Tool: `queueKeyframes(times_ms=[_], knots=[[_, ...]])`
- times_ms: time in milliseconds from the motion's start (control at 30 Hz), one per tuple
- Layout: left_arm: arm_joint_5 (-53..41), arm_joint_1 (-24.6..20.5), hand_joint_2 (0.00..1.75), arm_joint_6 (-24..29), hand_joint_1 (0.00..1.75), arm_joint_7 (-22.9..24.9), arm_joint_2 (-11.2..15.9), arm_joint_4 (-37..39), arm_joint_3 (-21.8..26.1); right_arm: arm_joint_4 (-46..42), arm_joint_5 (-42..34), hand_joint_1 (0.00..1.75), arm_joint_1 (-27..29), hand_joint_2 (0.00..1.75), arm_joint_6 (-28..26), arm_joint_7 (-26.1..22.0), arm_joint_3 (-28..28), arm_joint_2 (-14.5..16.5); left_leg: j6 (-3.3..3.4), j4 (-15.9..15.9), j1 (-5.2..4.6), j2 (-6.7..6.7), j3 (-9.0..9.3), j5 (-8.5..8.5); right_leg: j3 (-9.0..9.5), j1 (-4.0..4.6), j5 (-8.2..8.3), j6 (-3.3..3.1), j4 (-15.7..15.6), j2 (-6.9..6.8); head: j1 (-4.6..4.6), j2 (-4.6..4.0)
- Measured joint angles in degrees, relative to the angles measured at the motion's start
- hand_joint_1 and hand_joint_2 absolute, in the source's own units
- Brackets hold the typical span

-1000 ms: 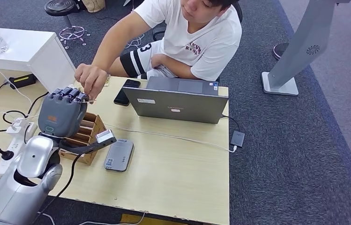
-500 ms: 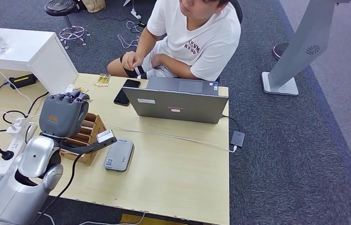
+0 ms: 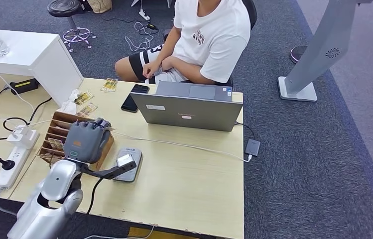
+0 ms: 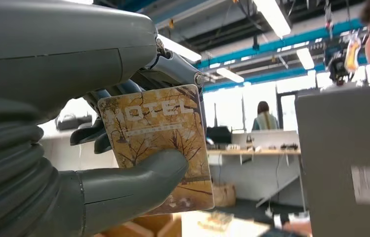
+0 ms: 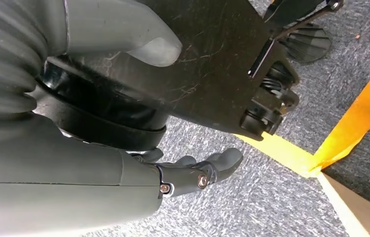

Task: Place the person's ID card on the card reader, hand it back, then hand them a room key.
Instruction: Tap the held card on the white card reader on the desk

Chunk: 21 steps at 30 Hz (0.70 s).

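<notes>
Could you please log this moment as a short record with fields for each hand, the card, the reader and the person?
left hand: holds a card between thumb and fingers, above the wooden card box
card: yellow-brown, printed HOTEL, a room key
right hand: hangs over carpet, holding nothing
card reader: grey, flat on the table, beside the box
person: seated behind the laptop, hands in lap

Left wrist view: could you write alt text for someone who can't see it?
A grey robot hand pinches a yellow-brown card printed "HOTEL" between its thumb and fingers. A grey laptop lid stands beside it, with a bright workshop behind.
</notes>
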Motion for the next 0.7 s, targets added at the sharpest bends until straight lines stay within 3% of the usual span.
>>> queueKeyframes(times_ms=[400,700], knots=[[1.33,1.34,1.75,0.43,1.75,0.13,-4.11,7.00,-0.12,-0.02,0.04,0.00,-0.74,1.75,0.27,1.78,0.65,0.26,0.00,0.00,0.00,-0.01,-0.01,0.00,0.00,0.01,0.00,0.00,0.01,-0.01,0.01,0.00],[3.05,1.79,1.75,1.71,1.75,0.37,-5.76,9.25,-0.12,-0.02,0.14,0.00,-1.14,1.75,0.49,2.24,1.20,0.52,0.00,0.00,0.00,-0.02,-0.03,0.00,0.01,0.01,0.00,0.00,0.01,-0.02,-0.01,0.00]])
